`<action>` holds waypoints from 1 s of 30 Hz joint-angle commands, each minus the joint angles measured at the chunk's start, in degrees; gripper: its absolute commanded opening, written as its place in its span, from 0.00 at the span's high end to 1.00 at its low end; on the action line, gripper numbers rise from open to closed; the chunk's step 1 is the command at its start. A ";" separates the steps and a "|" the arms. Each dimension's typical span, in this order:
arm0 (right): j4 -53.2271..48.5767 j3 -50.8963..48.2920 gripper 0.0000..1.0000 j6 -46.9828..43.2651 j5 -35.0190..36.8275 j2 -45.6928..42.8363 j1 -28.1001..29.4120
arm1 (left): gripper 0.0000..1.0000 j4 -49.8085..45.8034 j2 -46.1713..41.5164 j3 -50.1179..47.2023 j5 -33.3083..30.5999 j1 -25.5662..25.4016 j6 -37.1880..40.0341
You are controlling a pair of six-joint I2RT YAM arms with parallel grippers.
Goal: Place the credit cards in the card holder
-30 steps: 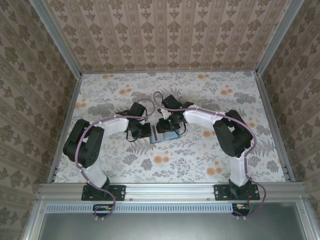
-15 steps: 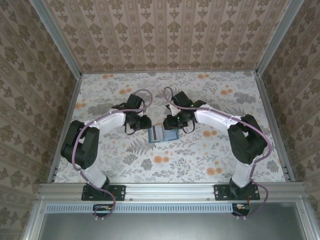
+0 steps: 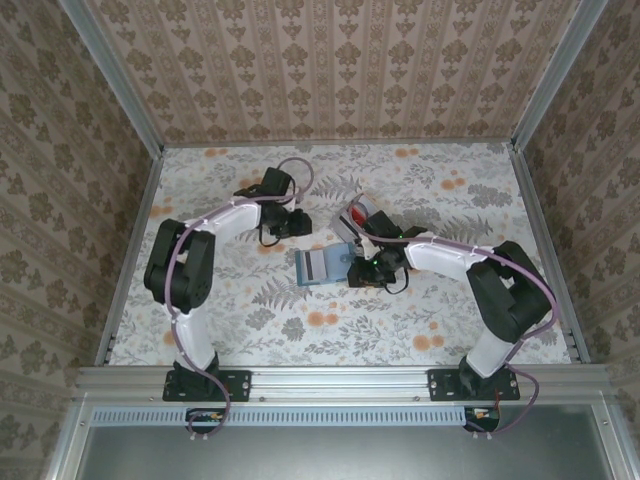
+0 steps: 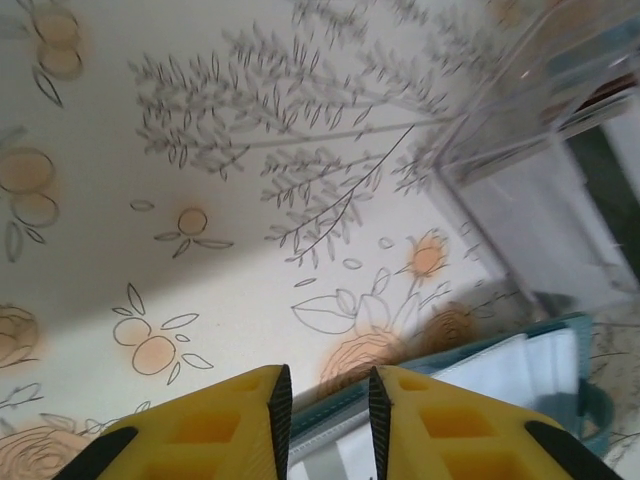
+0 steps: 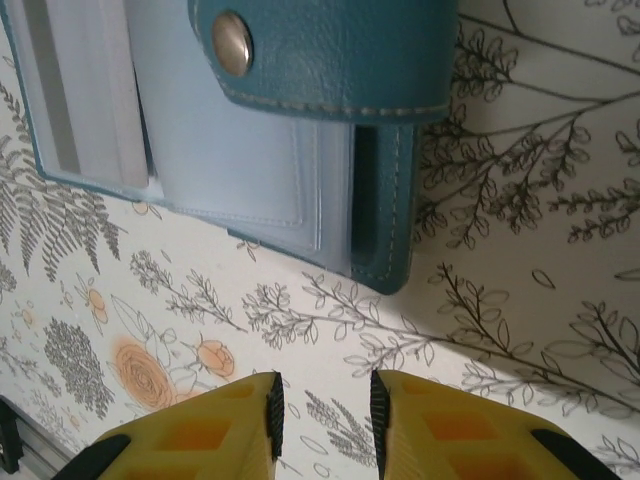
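Observation:
The teal card holder (image 3: 318,266) lies open on the floral table, its pale grey inside up. In the right wrist view its snap flap (image 5: 330,50) folds over the clear pockets (image 5: 230,160), and a pale sheet with a grey stripe (image 5: 70,100) sits at the left. Red and grey-white credit cards (image 3: 362,213) rest behind the holder in a clear stand (image 4: 520,130). My left gripper (image 3: 298,226) (image 4: 325,390) hangs open just behind and left of the holder, over its edge (image 4: 520,365). To the holder's right, my right gripper (image 3: 360,272) (image 5: 322,400) is open with nothing between its fingers.
Patterned walls close the table on three sides, with a metal rail along the near edge (image 3: 340,380). The clear stand is close behind the right arm's forearm (image 3: 440,255).
The left gripper has opened and drawn back from the holder. The right gripper has swung from behind the holder to its right side, uncovering the cards in the stand.

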 commanded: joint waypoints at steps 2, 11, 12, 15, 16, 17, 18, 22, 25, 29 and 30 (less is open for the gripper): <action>4.10 3.35 0.68 1.97 -0.14 3.09 -0.15 | 0.72 -0.73 -1.69 -3.96 2.05 0.03 1.49; 2.50 13.74 0.68 -2.22 -2.06 13.16 0.73 | 0.73 3.13 -11.50 -18.48 0.58 -0.43 -3.97; 2.32 15.11 0.68 -2.67 -2.23 14.00 0.82 | 0.73 3.37 -12.60 -19.97 0.38 -0.67 -4.63; 1.94 19.40 0.68 -3.82 -2.56 16.90 1.30 | 0.73 3.34 -15.57 -23.31 -0.54 -1.41 -6.36; 1.77 20.73 0.68 -4.10 -2.59 17.84 1.48 | 0.73 3.35 -16.46 -24.38 -0.76 -1.62 -6.87; 1.57 22.44 0.68 -4.37 -2.76 19.22 1.65 | 0.73 3.38 -17.38 -25.32 -1.08 -1.96 -7.42; 1.45 24.10 0.68 -4.58 -2.90 20.36 1.86 | 0.73 3.29 -18.18 -26.15 -1.43 -2.36 -7.91; -0.27 30.34 0.67 -4.87 -4.03 24.06 2.70 | 0.73 3.00 -20.86 -28.59 -2.78 -4.13 -9.91; -1.63 34.91 0.67 -5.19 -5.08 26.35 3.58 | 0.73 3.92 -22.18 -30.15 -3.81 -5.77 -11.86; -3.55 37.54 0.67 -6.55 -4.54 26.31 3.98 | 0.73 4.66 -22.24 -30.01 -4.41 -7.86 -13.61; -3.87 37.25 0.67 -6.87 -3.99 25.47 3.83 | 0.73 4.51 -22.46 -29.81 -4.65 -8.18 -13.81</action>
